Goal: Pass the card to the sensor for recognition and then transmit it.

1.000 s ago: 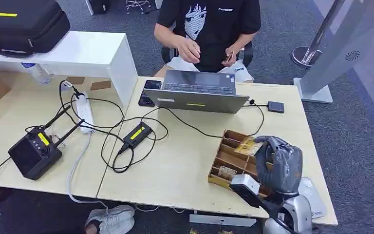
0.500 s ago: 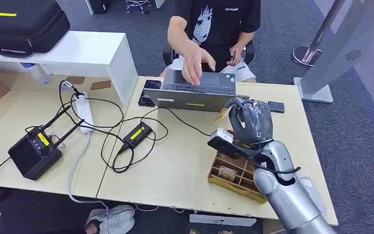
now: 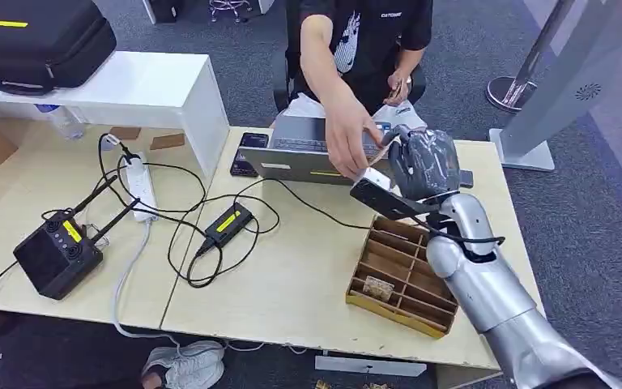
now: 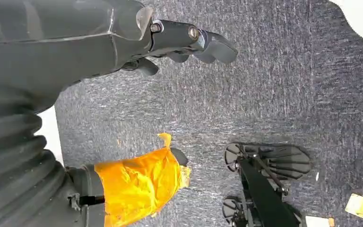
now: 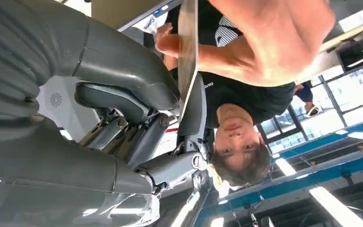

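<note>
I've got the card point(image 5: 187, 52) pinched between thumb and fingers point(image 5: 123, 101) of the right hand point(image 3: 425, 162), up over the laptop point(image 3: 316, 158) at the far edge of the surface point(image 3: 291, 275). The person's hand point(image 3: 352, 142) is right at the card's free end, so the handoff looks close. Card sticks out toward them, edge-on in the wrist view. Left hand point(image 4: 123, 38) hangs by the floor, fingers loosely apart, holding nothing.

bright even light, soft shadows, sharp
</note>
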`<state>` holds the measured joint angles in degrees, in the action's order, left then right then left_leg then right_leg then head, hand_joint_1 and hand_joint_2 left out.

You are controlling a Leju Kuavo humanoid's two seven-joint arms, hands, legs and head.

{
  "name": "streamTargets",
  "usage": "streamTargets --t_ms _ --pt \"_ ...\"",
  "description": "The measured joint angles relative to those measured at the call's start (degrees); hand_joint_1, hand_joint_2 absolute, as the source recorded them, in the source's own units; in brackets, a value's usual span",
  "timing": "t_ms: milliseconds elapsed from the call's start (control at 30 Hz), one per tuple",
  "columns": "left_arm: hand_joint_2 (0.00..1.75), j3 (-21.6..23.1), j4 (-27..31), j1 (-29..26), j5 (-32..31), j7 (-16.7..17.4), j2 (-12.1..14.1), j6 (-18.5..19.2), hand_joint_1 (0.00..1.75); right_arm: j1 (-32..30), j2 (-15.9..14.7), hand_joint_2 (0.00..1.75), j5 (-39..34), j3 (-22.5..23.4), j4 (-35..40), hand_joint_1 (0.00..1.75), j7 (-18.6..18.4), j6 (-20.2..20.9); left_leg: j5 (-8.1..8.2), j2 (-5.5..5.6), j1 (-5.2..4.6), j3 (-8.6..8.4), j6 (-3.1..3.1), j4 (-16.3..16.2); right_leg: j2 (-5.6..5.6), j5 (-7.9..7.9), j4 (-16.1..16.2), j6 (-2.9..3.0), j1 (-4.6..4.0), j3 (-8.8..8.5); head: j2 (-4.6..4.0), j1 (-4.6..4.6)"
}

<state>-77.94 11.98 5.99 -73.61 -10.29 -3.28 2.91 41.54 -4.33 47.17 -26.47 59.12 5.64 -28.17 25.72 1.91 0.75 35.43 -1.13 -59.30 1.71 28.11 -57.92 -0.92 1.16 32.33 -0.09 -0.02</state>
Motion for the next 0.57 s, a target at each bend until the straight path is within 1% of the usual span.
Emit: streamTargets --t_ms 67,100,133,233,400,500,567 --pt "1.75 0.0 0.0 0.0 0.0 0.0 0.0 0.0 0.00 0.3 0.0 1.75 -0.3 -0.2 -0.5 1.73 0.1 -0.1 0.00 0.01 0.00 0.00 0.00 0.0 -0.02 0.00 0.0 0.00 0.00 0.00 0.00 0.00" --pt "1.75 0.0 0.0 0.0 0.0 0.0 0.0 0.0 0.00 0.3 0.0 1.75 -0.9 -0.3 -0.7 0.65 0.2 -0.2 0.00 0.02 0.00 0.00 0.00 0.0 -0.03 0.00 0.0 0.00 0.00 0.00 0.00 0.00" --pt "1.75 0.0 0.0 0.0 0.0 0.0 0.0 0.0 0.00 0.3 0.1 1.75 -1.1 -0.3 -0.8 0.00 0.4 -0.3 0.00 0.03 0.00 0.00 0.00 0.0 -0.03 0.00 0.0 0.00 0.00 0.00 0.00 0.00" --pt "1.75 0.0 0.0 0.0 0.3 0.0 0.0 0.0 0.00 0.0 0.1 1.75 -2.9 -0.4 -0.9 0.00 0.8 -0.3 0.00 0.02 0.00 0.00 0.00 0.0 -0.03 0.00 0.0 0.00 0.00 0.01 0.00 0.00" --pt "1.75 0.0 0.0 0.0 1.1 0.0 0.0 -0.2 0.00 -2.1 0.1 1.75 -9.0 -0.3 0.2 0.00 2.6 1.1 0.00 0.02 0.00 0.01 0.00 0.0 -0.03 0.00 0.0 0.00 0.00 0.01 0.00 0.02" --pt "1.75 0.0 0.0 -0.1 1.9 0.1 0.0 -0.4 0.00 -4.3 0.1 1.75 -16.0 0.0 2.4 0.00 4.9 3.9 0.00 0.03 0.01 0.01 0.00 0.0 -0.03 0.01 0.0 0.00 0.00 0.01 0.00 0.00" --pt "1.75 0.0 0.0 -0.1 2.4 0.1 0.0 -0.5 0.00 -6.5 0.1 1.75 -19.5 0.1 4.7 0.00 6.0 4.7 0.01 0.02 0.01 0.00 0.00 0.0 -0.03 0.01 0.0 0.00 0.00 0.03 0.00 0.00"
